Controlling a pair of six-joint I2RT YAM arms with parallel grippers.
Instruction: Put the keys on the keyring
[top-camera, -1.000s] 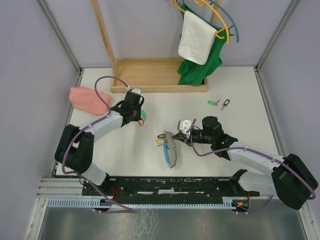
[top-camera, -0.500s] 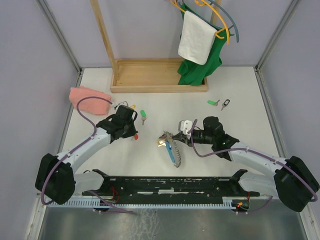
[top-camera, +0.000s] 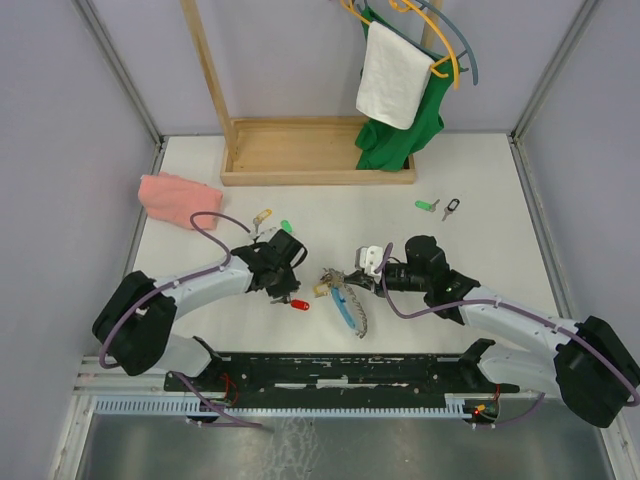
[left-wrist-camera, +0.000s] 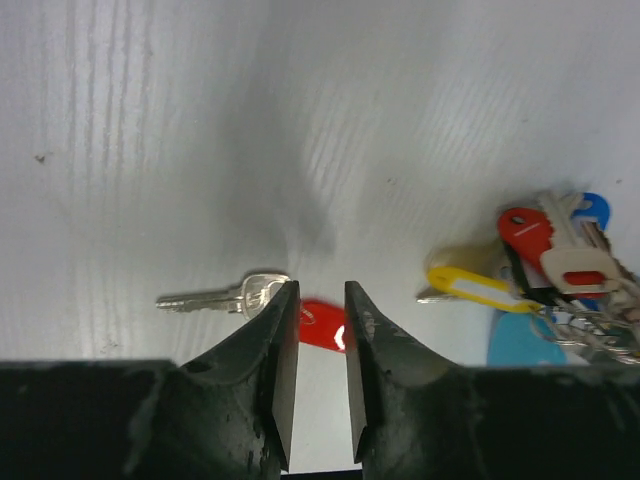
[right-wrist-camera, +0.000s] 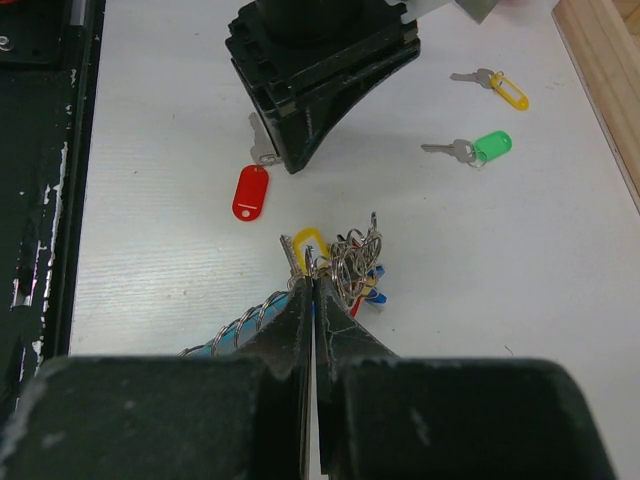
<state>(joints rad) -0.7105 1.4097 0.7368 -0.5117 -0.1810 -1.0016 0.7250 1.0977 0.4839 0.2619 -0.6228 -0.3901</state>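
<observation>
The keyring (top-camera: 345, 295), a bunch with a light-blue piece, a grey chain and coloured tags, lies at table centre. It also shows in the right wrist view (right-wrist-camera: 355, 265) and the left wrist view (left-wrist-camera: 545, 285). My right gripper (top-camera: 352, 277) (right-wrist-camera: 313, 282) is shut on one of its metal rings. A silver key (left-wrist-camera: 225, 297) with a red tag (top-camera: 298, 304) (left-wrist-camera: 322, 322) (right-wrist-camera: 250, 192) lies flat just left of the bunch. My left gripper (top-camera: 288, 283) (left-wrist-camera: 316, 290) hovers over the joint of key and tag, jaws narrowly apart and empty.
A yellow-tag key (top-camera: 262, 214) and a green-tag key (top-camera: 286, 226) lie behind the left arm. Two more keys (top-camera: 440, 207) lie at the right. A pink cloth (top-camera: 175, 198) is at far left, and a wooden rack base (top-camera: 315, 150) with hung clothes stands at the back.
My left gripper has moved from the back left toward the centre, and the red-tag key came with it, now lying beside the keyring. The right gripper has shifted the keyring slightly.
</observation>
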